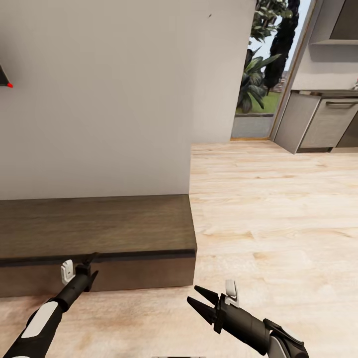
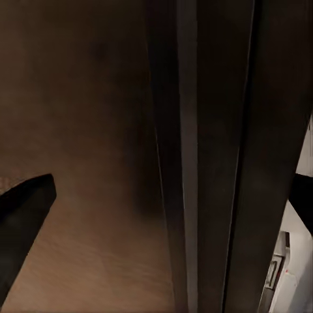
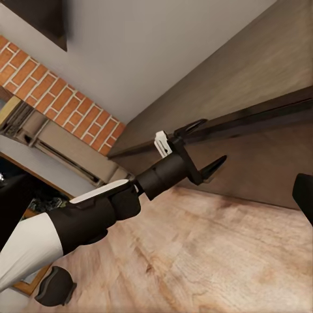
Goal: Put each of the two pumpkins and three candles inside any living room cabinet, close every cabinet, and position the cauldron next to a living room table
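Note:
The cabinet [image 1: 99, 223] is a long, low dark-brown unit against the white wall, and its front [image 1: 139, 278] looks closed. My left gripper [image 1: 88, 267] is open right at that front, just under the top edge. In the right wrist view the left gripper [image 3: 201, 147] has one fingertip at the dark seam [image 3: 261, 117] below the cabinet top. The left wrist view sits very close to the cabinet front [image 2: 98, 130], with two dark fingers [image 2: 23, 222] showing. My right gripper [image 1: 198, 299] is open and empty over the floor, right of the cabinet. Pumpkins, candles and table are out of view.
Pale wood floor [image 1: 278, 223] spreads out to the right of the cabinet's end. Far back are a glass opening with plants [image 1: 258, 74] and grey kitchen units [image 1: 323, 124]. A brick surround [image 3: 72, 98] shows in the right wrist view. A dark squat shape [image 3: 55, 287] sits low; I cannot identify it.

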{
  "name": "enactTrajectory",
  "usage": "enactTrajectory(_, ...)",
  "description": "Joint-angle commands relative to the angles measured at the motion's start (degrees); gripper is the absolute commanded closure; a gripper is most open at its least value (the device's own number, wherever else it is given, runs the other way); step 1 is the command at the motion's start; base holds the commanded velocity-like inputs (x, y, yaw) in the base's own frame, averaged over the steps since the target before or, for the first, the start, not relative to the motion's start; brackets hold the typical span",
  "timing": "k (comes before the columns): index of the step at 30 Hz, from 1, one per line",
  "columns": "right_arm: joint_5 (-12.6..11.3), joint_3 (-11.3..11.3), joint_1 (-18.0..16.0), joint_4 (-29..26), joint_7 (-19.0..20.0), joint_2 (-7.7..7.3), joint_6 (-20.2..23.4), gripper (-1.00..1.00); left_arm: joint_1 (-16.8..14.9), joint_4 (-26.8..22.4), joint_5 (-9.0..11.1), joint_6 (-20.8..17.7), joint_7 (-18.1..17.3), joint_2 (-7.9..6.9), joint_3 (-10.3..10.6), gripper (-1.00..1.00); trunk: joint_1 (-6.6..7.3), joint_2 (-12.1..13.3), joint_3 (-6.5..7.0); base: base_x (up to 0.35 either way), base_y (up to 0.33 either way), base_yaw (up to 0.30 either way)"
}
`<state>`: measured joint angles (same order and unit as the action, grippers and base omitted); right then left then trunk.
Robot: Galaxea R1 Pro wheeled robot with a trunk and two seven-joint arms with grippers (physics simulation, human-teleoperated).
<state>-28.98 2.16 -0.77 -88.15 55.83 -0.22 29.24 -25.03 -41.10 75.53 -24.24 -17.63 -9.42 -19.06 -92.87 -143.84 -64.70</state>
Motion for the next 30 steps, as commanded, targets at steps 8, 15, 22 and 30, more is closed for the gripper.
enactTrajectory(8, -0.5, 0.0, 0.0, 0.0, 0.0, -0.02, 0.5, -1.00, 0.0, 0.1, 0.1, -0.5, 0.0, 0.01, -0.2, 1.00, 0.01, 0.0, -0.05, 0.000, 0.000, 0.000)
enactTrajectory(15, -0.5, 0.0, 0.0, 0.0, 0.0, -0.01, 0.5, -1.00, 0.0, 0.1, 0.1, -0.5, 0.1, 0.05, -0.2, 1.00, 0.01, 0.0, -0.05, 0.000, 0.000, 0.000)
enactTrajectory(22, -0.5, 0.0, 0.0, 0.0, 0.0, 0.02, 0.5, -1.00, 0.0, 0.1, 0.1, -0.5, 0.1, 0.10, -0.2, 1.00, 0.01, 0.0, -0.05, -0.002, 0.000, 0.000)
enactTrajectory(30, -0.2, 0.0, 0.0, 0.0, 0.0, 0.05, 0.5, -1.00, 0.0, 0.1, 0.1, -0.5, 0.1, 0.10, -0.2, 1.00, 0.01, 0.0, -0.05, -0.016, 0.000, 0.000)
